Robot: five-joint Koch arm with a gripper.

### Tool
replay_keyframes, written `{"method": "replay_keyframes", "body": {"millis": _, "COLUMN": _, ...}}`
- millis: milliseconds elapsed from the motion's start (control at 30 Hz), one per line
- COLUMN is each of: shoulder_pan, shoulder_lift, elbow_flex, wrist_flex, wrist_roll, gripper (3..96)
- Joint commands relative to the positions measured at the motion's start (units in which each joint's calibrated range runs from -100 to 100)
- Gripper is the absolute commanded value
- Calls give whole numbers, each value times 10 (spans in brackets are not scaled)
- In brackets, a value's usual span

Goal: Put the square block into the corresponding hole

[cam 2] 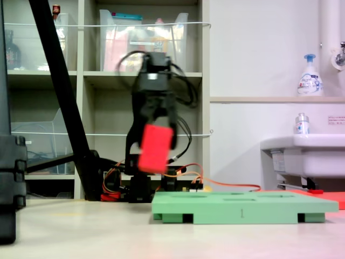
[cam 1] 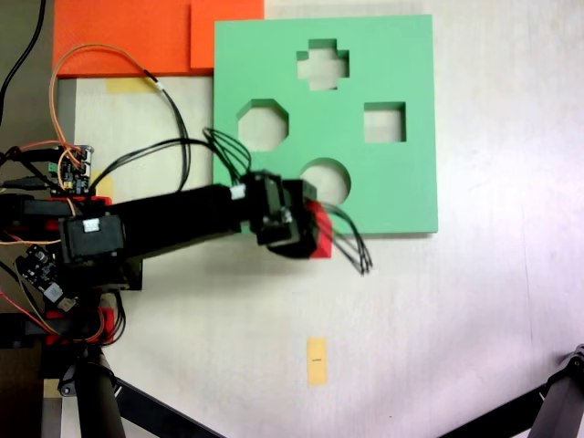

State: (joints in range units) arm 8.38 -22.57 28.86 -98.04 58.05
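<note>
The square block (cam 1: pixel 318 234) is a bright red foam cube. My gripper (cam 1: pixel 306 228) is shut on it, just off the green board's (cam 1: pixel 411 196) near-left edge in the first exterior view. In the second exterior view the block (cam 2: pixel 155 148) hangs tilted, well above the table, in the gripper (cam 2: pixel 156 135), left of the board (cam 2: pixel 242 208). The corresponding hole (cam 1: pixel 384 122), a square cutout, lies open at the board's right side, away from the gripper. The second exterior view shows the board edge-on, so the hole cannot be made out there.
The board also has a cross cutout (cam 1: pixel 322 64), an octagonal cutout (cam 1: pixel 263 125) and a round cutout (cam 1: pixel 326 180) partly behind the gripper. Orange sheets (cam 1: pixel 137 36) lie at the far left. A yellow tag (cam 1: pixel 317 360) sits on the table. Tripod legs (cam 1: pixel 100 397) stand at the bottom.
</note>
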Motion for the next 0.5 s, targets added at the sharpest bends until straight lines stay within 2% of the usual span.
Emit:
{"method": "replay_keyframes", "body": {"millis": 33, "shoulder_pan": 46, "shoulder_lift": 118, "elbow_flex": 152, "wrist_flex": -20, "wrist_roll": 59, "gripper": 241}}
{"method": "replay_keyframes", "body": {"millis": 233, "shoulder_pan": 78, "shoulder_lift": 370, "elbow_flex": 405, "wrist_flex": -20, "wrist_roll": 85, "gripper": 241}}
{"method": "replay_keyframes", "body": {"millis": 500, "shoulder_pan": 84, "shoulder_lift": 441, "elbow_flex": 419, "wrist_flex": -20, "wrist_roll": 83, "gripper": 242}}
